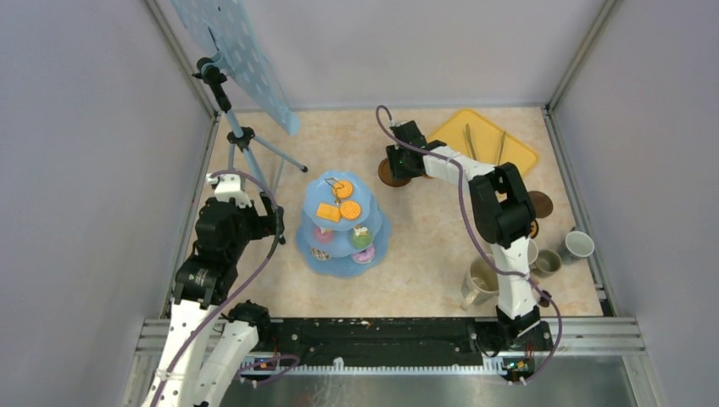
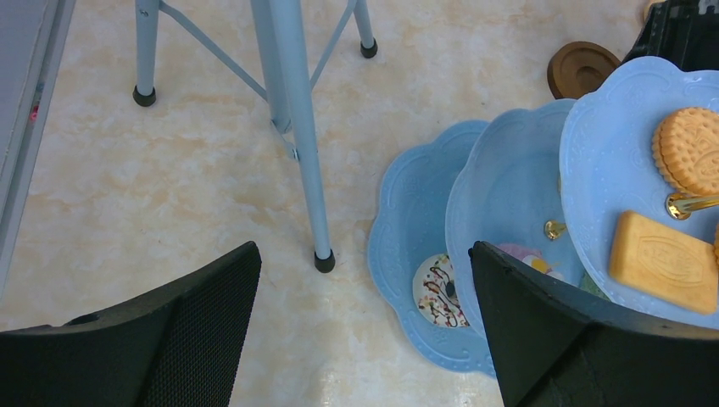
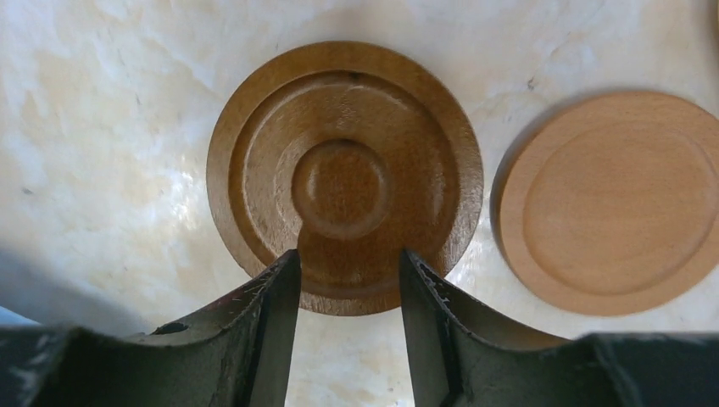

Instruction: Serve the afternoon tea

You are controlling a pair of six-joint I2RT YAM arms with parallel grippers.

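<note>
Two coasters: dark brown coaster point(image 3: 343, 170) and lighter wooden coaster point(image 3: 615, 203), flat on the marbled table point(image 3: 102, 127) at far middle, just beside each other with a thin strip of tabletop between; lighter one to the right in the wrist view.
Right gripper point(image 3: 349, 259): over the dark brown coaster's rim on the gripper's side, fingers part-way apart, rim showing between them, no clamp to be seen.
Key relation: dark brown coaster straight ahead of and beneath the right fingertips; round, so no long axis to line up with; wider than the gap between the fingers.
Nearer arm: right, clearly.
Left gripper point(image 2: 365, 254): fingers wide apart, nothing held, at near left beside the blue tiered stand point(image 2: 407, 220).
Treats: orange biscuits point(image 2: 688, 148) on the top tier, donut point(image 2: 439, 292) on the bottom.
Mugs: big beige mug point(image 1: 482, 281) and small mugs point(image 1: 580, 244) at near right, well apart from both coasters.
Step, as judged: setting out coasters ahead of the mugs.
</note>
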